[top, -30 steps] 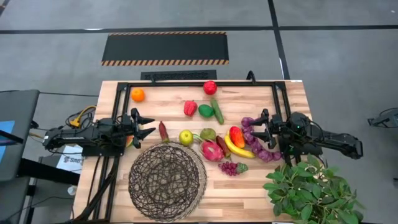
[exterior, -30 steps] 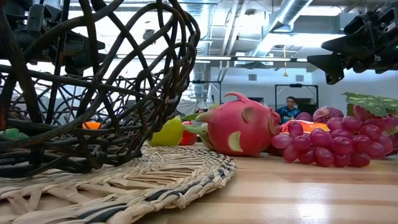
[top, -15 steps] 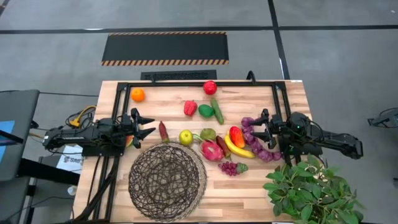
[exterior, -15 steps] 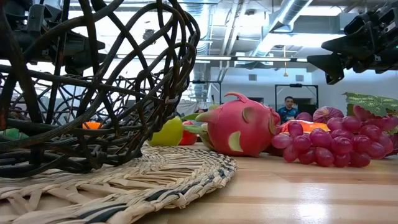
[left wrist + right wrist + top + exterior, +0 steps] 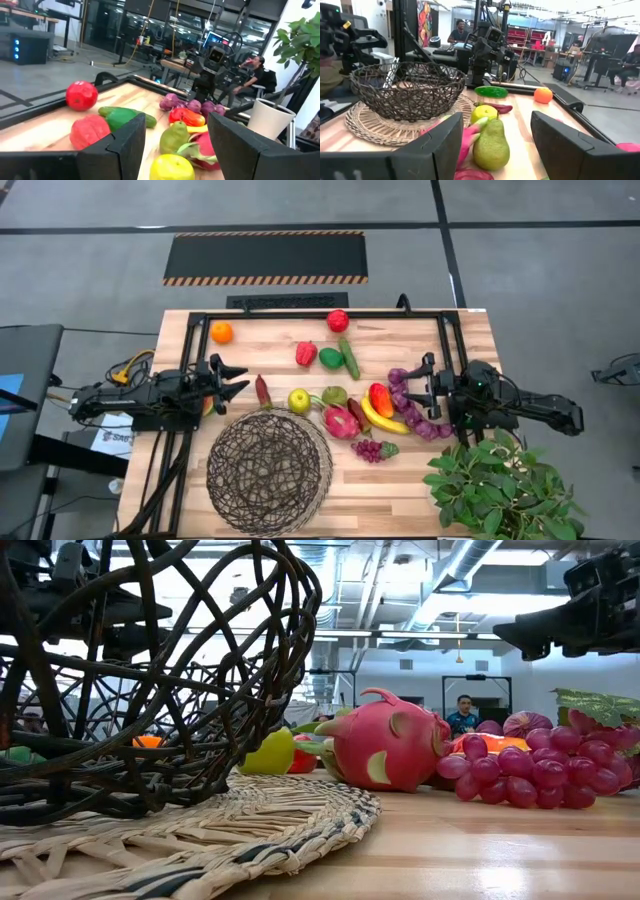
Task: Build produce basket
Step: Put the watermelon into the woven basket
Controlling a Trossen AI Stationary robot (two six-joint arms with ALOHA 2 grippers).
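The left gripper [image 5: 238, 382] is open, up over the table, holding nothing. The basket [image 5: 268, 472] sits just in front of it, empty. The right gripper [image 5: 417, 386] is open too, with the produce [image 5: 340, 421] spread out between the two grippers.

A grey floor [image 5: 520, 280] surrounds the wooden surface [image 5: 470, 340], with a black mat [image 5: 265, 256] edged in striped tape beyond it. In the low view, ceiling ducts [image 5: 470, 565] and lights hang over a person [image 5: 463, 715] at a workstation.
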